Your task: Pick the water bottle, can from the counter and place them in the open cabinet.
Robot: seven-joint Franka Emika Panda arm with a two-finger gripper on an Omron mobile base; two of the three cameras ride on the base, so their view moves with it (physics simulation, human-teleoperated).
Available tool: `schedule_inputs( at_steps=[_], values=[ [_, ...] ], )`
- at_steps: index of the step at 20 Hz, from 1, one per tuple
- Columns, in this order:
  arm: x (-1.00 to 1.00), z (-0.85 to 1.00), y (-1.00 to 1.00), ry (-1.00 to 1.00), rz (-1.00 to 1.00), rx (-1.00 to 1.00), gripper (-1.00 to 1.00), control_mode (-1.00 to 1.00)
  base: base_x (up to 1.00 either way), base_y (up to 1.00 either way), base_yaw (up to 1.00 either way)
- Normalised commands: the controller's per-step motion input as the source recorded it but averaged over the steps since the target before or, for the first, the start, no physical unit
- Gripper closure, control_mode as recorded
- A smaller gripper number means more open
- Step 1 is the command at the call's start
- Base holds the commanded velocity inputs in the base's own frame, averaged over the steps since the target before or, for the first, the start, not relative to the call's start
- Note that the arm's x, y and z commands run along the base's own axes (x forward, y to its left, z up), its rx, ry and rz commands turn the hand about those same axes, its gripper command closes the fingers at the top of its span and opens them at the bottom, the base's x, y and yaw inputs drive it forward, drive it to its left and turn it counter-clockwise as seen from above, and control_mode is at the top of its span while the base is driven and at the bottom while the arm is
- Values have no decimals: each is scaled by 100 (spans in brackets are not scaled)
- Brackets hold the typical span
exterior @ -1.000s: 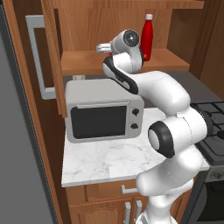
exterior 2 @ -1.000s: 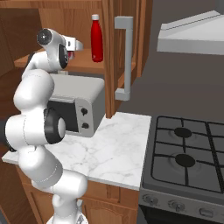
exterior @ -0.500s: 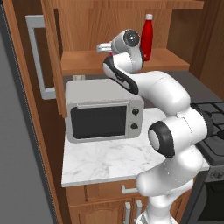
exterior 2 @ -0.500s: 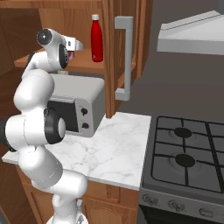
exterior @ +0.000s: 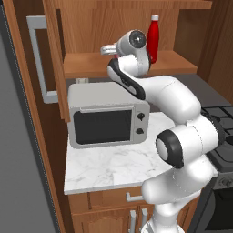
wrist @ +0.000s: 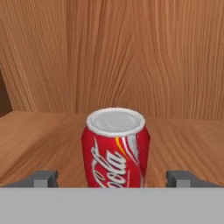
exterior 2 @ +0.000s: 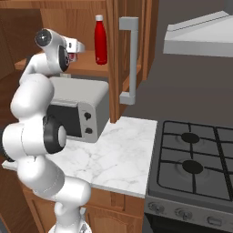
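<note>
The can (wrist: 115, 148) stands upright on the open cabinet (exterior: 136, 64) shelf between the released, wide-spread hand (wrist: 114, 178), with the upright water bottle (exterior: 153, 37) at its three o'clock.

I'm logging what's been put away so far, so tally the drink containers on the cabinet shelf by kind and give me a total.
Water bottle: 1
Can: 1
Total: 2, both red and standing upright on the open cabinet shelf.
</note>
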Motion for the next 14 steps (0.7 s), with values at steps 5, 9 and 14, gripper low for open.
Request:
schedule_inputs(
  at_steps=[5, 9, 14],
  values=[
    [-67, 4, -2, 0, 0, 0, -100, -100, 0, 0, 0],
    [-70, 3, -4, 0, 0, 0, -100, -100, 0, 0, 0],
    [-81, 6, -8, 0, 0, 0, -100, -100, 0, 0, 0]
  ],
)
